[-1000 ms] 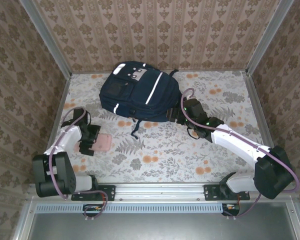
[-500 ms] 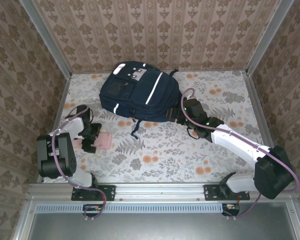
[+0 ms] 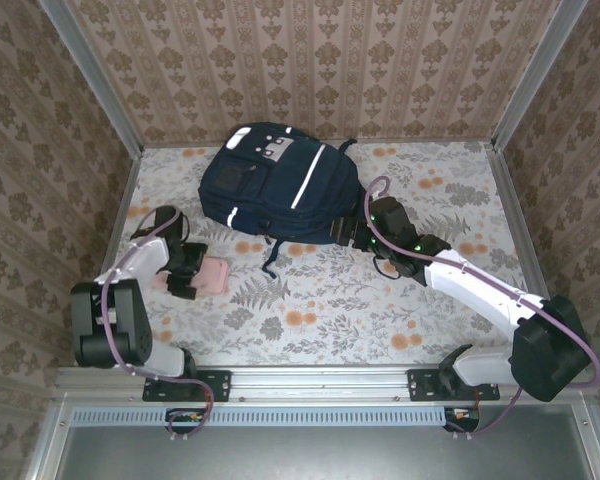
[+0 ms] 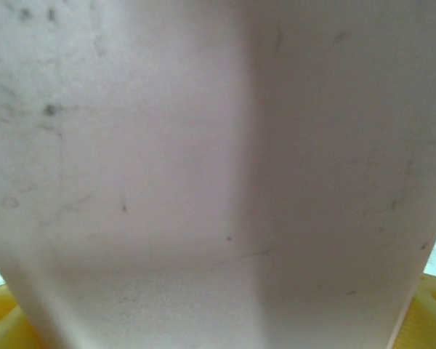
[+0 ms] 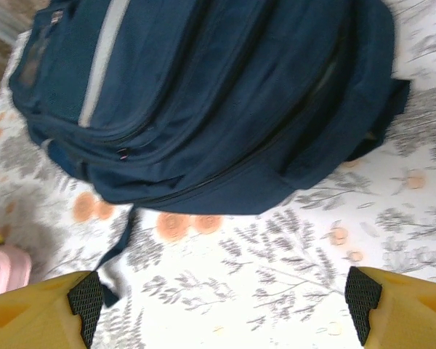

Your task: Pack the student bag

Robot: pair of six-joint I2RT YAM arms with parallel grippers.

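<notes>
From the top camera, one student bag (image 3: pixel 280 185) lies flat at the far middle of the floral table (image 3: pixel 380 300), its front facing up. Two white stripes show on it, one long and one short, and there are pale patches near its far end. One flat pink item (image 3: pixel 216 274) lies on the cloth near the bag's left corner and apart from it. There are two arms. The left gripper (image 3: pixel 188 272) is down over the pink item's middle. The right gripper (image 3: pixel 348 232) sits just beside the bag's near right corner.

In the left wrist camera, the pink item (image 4: pixel 218 174) is pressed up close and blurred. Two yellow fingers (image 4: pixel 1 326) show at the bottom corners, one on either side of it. They stand wide apart, squeezing the item between them.

In the right wrist camera, the bag (image 5: pixel 203 94) takes up the upper part of the picture, with one grey stripe and several zip seams showing. One dark strap (image 5: pixel 120 247) trails from it onto the cloth. The right gripper's two yellow fingers, tipped with black pads (image 5: pixel 86 298), are spread wide. Only bare cloth lies between them, so this pincer is open and holds nothing. A sliver of the pink item (image 5: pixel 3 265) shows at the left edge.
</notes>
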